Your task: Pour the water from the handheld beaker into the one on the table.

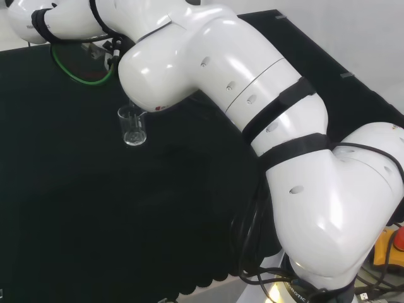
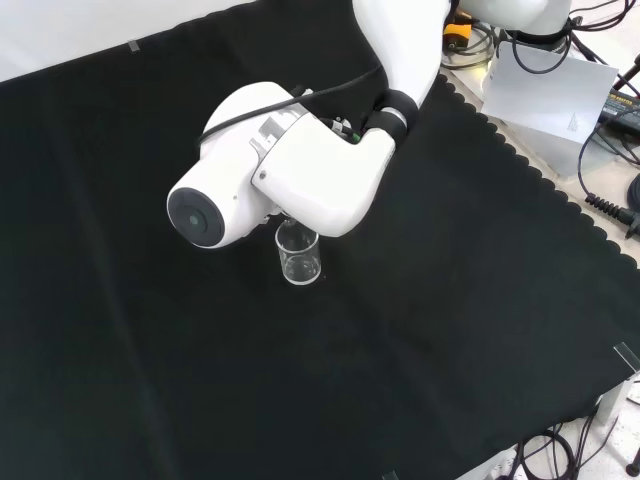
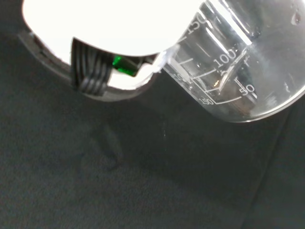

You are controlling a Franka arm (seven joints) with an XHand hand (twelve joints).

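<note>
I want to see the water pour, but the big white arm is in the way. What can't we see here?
- Robot hand's fingers: head and front views, hidden behind the arm's white link.
- Held beaker: wrist view, cut off by the picture's edge; whether water is leaving it cannot be told.
- Beaker on the table: front view, its top sits behind the link; its clear glass hides any water level in the head view.

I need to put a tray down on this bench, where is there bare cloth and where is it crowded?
Front view: bare black cloth spreads below and right of the table beaker, out to the scalloped edge, and left of it too. It is crowded at that beaker, where the arm's white link hangs right over it.
</note>
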